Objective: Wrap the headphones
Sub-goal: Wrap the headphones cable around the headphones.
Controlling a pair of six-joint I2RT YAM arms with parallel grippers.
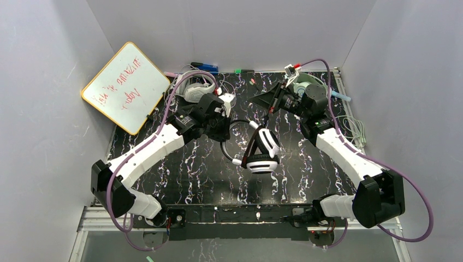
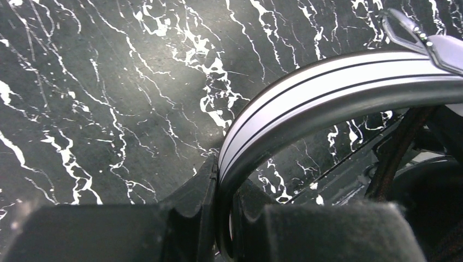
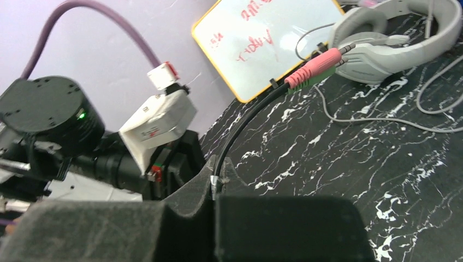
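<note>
Left tool [image 1: 223,130], seen from the top camera, sits just left of centre against the thin arc of the black-and-white headset [image 1: 263,153]. The headset's ear cups hang above the table [image 1: 180,174] at mid-frame. Right tool [image 1: 261,100] points left in the upper middle. A grey headset [image 1: 197,90] lies toward the upper left, near a whiteboard [image 1: 125,87]. A green headset [image 1: 306,82] is partly hidden behind the right arm at upper right.

From the left wrist, the left tool [image 2: 224,191] is clamped on the headset's white, black-striped headband [image 2: 327,87]. The band arcs up to the right of the frame, with the marbled table behind it.

From the right wrist, the right tool [image 3: 214,183] is pinched together on a black cable [image 3: 245,123]. The cable rises to 2 plugs [image 3: 316,68], 1 pink and 1 green, at upper centre. The grey headset lies at upper right and the whiteboard at the top.
</note>
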